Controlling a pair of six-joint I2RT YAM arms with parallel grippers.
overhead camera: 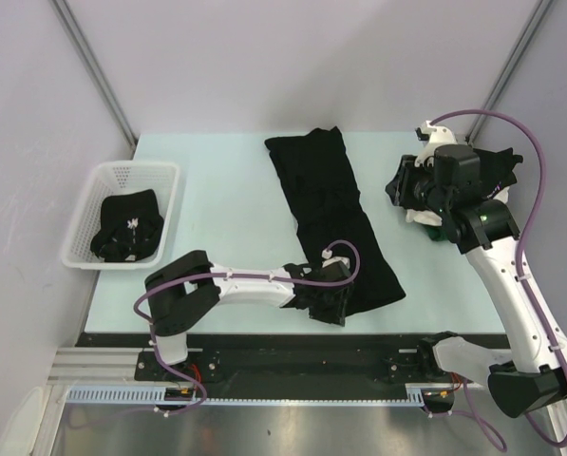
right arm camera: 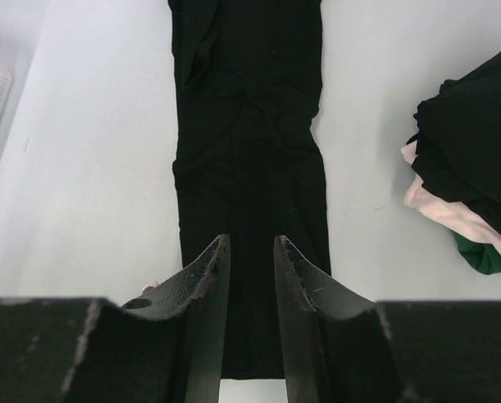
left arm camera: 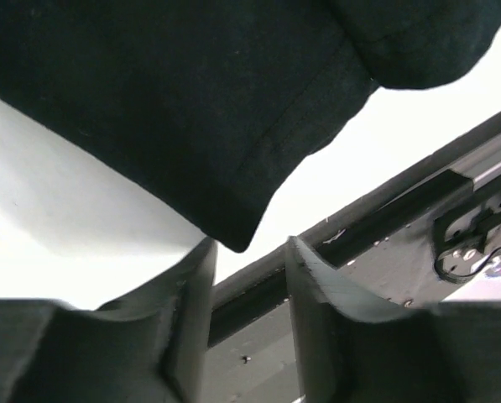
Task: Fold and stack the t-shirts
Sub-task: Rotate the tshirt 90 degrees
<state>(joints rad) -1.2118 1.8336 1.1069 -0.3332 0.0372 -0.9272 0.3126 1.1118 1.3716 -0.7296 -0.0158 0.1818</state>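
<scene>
Black strip, near end: the folded t-shirt (overhead camera: 330, 209) ends close to the table's (overhead camera: 226, 209) near edge, lower centre-right of the top view.
Left gripper (overhead camera: 329, 306): I see it low at that near end. In its wrist view the jaws (left arm camera: 248, 243) stand a narrow gap apart with nothing between them, and a hemmed corner of the shirt (left arm camera: 191, 101) lies just past the fingertips.
Long axis: the strip is folded lengthwise and runs diagonally from lower right to upper centre. It looks slightly wider at the near end.
Basket (overhead camera: 79, 237): white mesh at the left edge of the frame, well apart from the strip, holding one crumpled black shirt (overhead camera: 126, 228).
Right gripper (overhead camera: 397, 185): raised at the right. Its wrist view shows the jaws (right arm camera: 250, 239) narrowly apart and holding nothing, with the strip (right arm camera: 250, 126) lying beyond them.
Stack (right arm camera: 477, 151): folded shirts at the right, black on top, white (right arm camera: 451, 214) below, green (right arm camera: 481, 256) at the bottom, apart from the strip.
Far end: it reaches near the table's back edge.
</scene>
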